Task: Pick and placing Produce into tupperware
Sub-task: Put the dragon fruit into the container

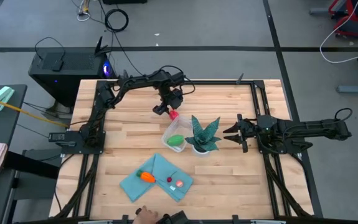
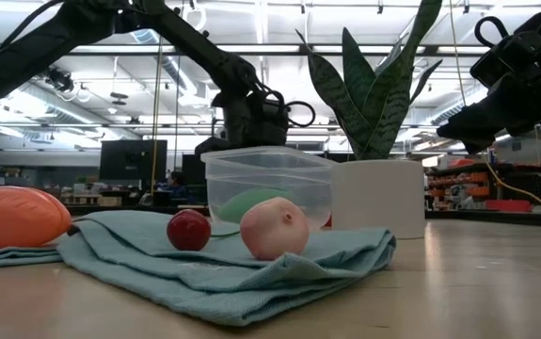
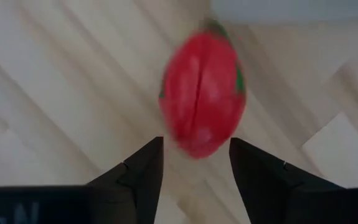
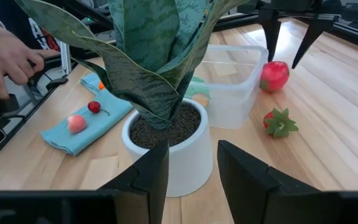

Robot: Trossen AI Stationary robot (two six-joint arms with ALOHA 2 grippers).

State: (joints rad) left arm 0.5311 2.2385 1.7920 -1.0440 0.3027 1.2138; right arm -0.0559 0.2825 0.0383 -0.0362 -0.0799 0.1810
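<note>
**While hovering beside the tupperware, gripping nothing**

Though spread wide, closed on nothing: left gripper [image 1: 165, 107] over the far middle of the table, fingers well apart. Just below the fingertips, free of both: the red round one [image 4: 274, 76], outside the tupperware [image 1: 169, 133] and close against its far wall. Impossible to tell whether resting on the wood or in the air. Nearby on the bare table [image 1: 241, 180], a smaller red piece with a green leafy cap [image 4: 280, 122].

Inside the tupperware, only the green oval [image 1: 176, 142]. Just beside the box, the potted plant [image 1: 203, 134]. Nearer the front edge, a folded teal cloth [image 1: 160, 186] bearing the orange carrot-like piece [image 1: 146, 177], a small dark-red piece [image 1: 169, 180] and a pink piece [image 1: 180, 185].

Raised beside the plant's leaves, also open and empty: right gripper [image 4: 191, 168].

At the table's front edge, a person's hand [image 4: 10, 59].
</note>
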